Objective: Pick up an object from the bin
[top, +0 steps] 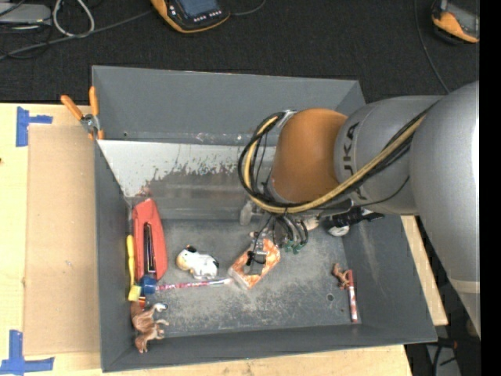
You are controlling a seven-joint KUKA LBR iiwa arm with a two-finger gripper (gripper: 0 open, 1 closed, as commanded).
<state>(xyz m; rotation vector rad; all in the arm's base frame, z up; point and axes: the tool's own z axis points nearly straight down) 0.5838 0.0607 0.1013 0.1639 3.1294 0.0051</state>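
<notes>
While set over the orange-and-white block, 3 o'clock of white toy: grasp step, claw state untellable; calls for closing, lifting.

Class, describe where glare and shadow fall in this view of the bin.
Camera view: bright glare washes the bin's far sloping wall; the arm shadows the floor beneath the gripper, beside the orange patterned block; the red object at left is evenly lit.
</notes>
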